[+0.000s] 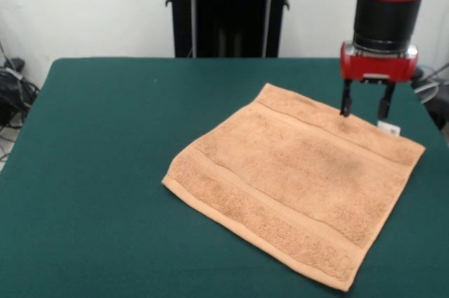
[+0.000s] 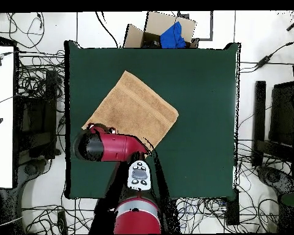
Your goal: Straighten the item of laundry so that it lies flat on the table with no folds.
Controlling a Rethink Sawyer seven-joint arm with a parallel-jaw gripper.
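Note:
The orange-tan terry towel (image 1: pixel 295 182) lies spread out flat on the dark green table (image 1: pixel 98 172), turned like a diamond, with woven border bands along two sides. A small white tag (image 1: pixel 389 128) shows at its far right edge. My gripper (image 1: pixel 365 110) hangs just above that far right edge, next to the tag, with its two fingers apart and nothing between them. In the overhead view the towel (image 2: pixel 132 110) sits in the table's (image 2: pixel 198 92) left half, and the red arm (image 2: pixel 109 147) covers its lower left corner and hides the gripper.
The black pedestal (image 1: pixel 228 7) stands behind the table's far edge. In the overhead view a cardboard box with blue cloth (image 2: pixel 168 32) sits beyond the table's top edge, and cables lie on the floor all around.

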